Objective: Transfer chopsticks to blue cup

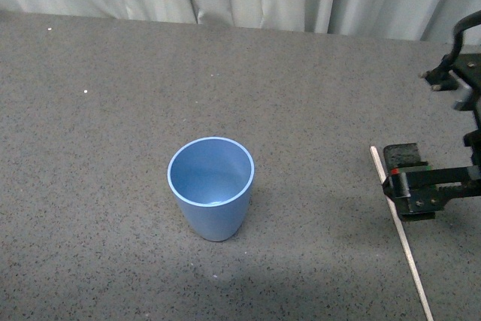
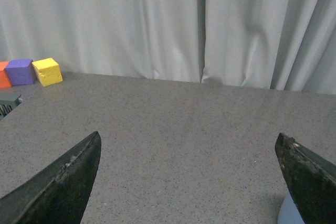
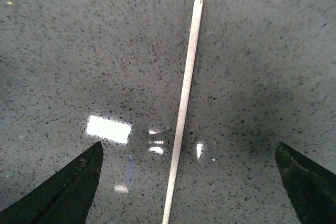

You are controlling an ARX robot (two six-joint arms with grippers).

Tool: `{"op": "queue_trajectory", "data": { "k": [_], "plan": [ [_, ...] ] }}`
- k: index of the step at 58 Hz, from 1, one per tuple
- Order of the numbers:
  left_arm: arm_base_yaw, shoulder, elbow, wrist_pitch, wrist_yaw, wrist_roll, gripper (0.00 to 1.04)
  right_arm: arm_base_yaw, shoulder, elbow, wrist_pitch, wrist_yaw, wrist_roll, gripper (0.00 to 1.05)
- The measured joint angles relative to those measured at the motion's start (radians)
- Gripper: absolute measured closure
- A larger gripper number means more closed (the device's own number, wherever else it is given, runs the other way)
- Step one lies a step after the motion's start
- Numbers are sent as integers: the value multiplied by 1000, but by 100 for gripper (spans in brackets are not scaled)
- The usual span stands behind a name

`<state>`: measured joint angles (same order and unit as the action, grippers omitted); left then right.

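1. The chopstick lies flat on the speckled surface (image 1: 98,186), well to the right of the blue cup (image 1: 211,189). The right tool (image 3: 188,150) hangs above it, its fingers spread wide to either side. A stick this thin gives little to catch, so the fingers may close over it or roll it away.
2. If the right tool comes down too far, its tips likely scrape the surface. If it stops too high, it probably shuts on nothing.
3. A pinch away from the stick's middle may let it swing or slip out on the way across.
4. The stick looks longer than the upright, empty cup is tall. Dropped at a slant, it may lean on the rim and tip the cup.
5. The left tool (image 2: 188,145) is spread, empty, and near the cup, so a stray move could nudge it.
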<state>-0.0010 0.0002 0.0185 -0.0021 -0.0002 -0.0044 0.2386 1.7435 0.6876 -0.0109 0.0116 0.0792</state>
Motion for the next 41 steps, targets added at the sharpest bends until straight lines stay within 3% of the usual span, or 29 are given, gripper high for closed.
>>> {"op": "queue_trajectory", "data": {
  "k": [27, 41],
  "plan": [
    [0, 0, 0, 0, 0, 0, 7, 31, 288, 184, -96, 9, 127, 9],
    [0, 0, 0, 0, 0, 0, 7, 30, 314, 209, -113, 32, 140, 54]
  ]
}}
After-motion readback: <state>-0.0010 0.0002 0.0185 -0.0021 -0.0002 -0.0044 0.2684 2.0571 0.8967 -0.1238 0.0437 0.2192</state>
